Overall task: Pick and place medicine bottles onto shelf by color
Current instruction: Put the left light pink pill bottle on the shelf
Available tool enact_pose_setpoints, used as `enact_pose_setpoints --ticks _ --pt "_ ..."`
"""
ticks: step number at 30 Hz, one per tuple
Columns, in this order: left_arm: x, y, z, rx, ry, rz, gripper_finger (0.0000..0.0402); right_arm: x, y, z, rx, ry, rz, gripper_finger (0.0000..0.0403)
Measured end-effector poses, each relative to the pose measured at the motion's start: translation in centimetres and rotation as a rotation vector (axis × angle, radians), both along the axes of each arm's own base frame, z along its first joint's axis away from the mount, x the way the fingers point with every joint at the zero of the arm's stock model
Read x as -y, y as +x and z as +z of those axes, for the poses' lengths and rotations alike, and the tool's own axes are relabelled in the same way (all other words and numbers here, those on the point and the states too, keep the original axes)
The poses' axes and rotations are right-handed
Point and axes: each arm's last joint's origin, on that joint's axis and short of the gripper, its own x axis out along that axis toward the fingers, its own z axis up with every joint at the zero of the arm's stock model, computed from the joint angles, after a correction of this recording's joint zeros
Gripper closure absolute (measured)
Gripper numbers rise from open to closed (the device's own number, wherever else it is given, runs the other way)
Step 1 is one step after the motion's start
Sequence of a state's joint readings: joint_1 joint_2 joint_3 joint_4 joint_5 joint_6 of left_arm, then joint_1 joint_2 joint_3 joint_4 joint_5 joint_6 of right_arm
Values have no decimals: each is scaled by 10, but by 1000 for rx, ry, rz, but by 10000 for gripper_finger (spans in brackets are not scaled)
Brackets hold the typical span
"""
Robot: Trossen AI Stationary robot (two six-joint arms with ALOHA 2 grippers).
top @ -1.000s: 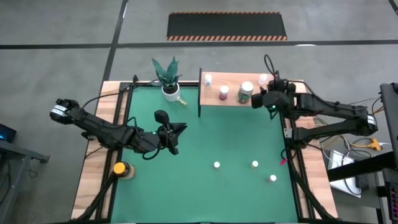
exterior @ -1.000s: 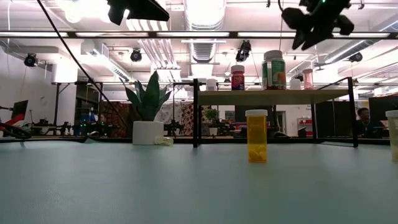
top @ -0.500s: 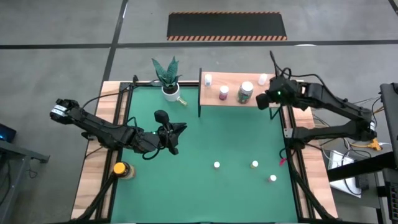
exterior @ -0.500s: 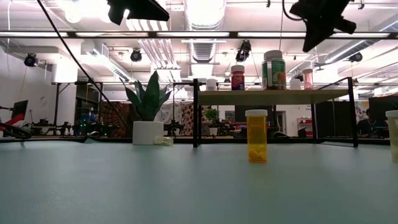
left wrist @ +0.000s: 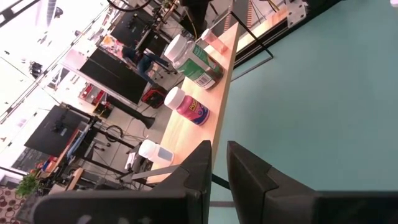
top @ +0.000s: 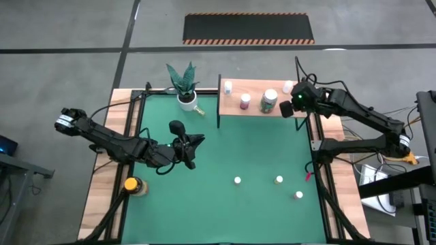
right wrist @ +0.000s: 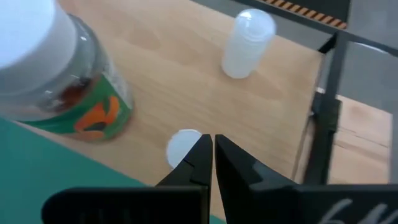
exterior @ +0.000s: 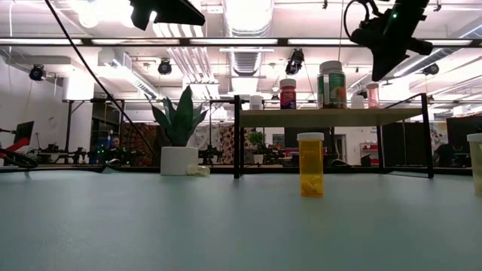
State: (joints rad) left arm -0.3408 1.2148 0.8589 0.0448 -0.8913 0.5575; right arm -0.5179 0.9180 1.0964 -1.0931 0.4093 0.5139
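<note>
Now that its 2 fingers have come together with nothing between them, the right gripper (top: pixel 289 109) hangs closed and empty above the right end of the shelf (top: pixel 253 90), in the upper right of the high view; a second ago the same fingers stood apart just beside the bottles there, and since then the gripper has come down a little. In the right wrist view the closed tips hover over a small white-capped bottle (right wrist: pixel 183 147), with a clear bottle (right wrist: pixel 247 42) farther along the board and the big green-labelled bottle (right wrist: pixel 59 87) close by, all standing upright. I judge from this that a bottle was just released on the shelf and this placement is finished. On the board the high view shows about 5 bottles: a white one (top: pixel 227 86) at the left end, a pink one (top: pixel 245 101), the green one and 2 small ones near the gripper. The left gripper (top: pixel 189 151) waits over the green mat (top: pixel 259 204) in the middle left of the frame, its fingers nearly closed and holding nothing, and it has not moved. There remain 3 white-capped bottles (top: pixel 237 181) standing on the mat in the lower right area, and a yellow-capped amber bottle (top: pixel 131 184) on the wooden table edge at the lower left. So the task is only partly done, and the next step is probably for an arm to go down to one of these.
</note>
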Motion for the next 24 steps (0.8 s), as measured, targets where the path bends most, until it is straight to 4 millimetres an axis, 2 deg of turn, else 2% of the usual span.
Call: enact_pose_setpoints --ticks 12,24 --pt "0 0 0 0 0 1 369 0 3 -1 38 22 34 394" --pt "0 0 0 0 0 0 369 5 8 -14 -32 0 0 394"
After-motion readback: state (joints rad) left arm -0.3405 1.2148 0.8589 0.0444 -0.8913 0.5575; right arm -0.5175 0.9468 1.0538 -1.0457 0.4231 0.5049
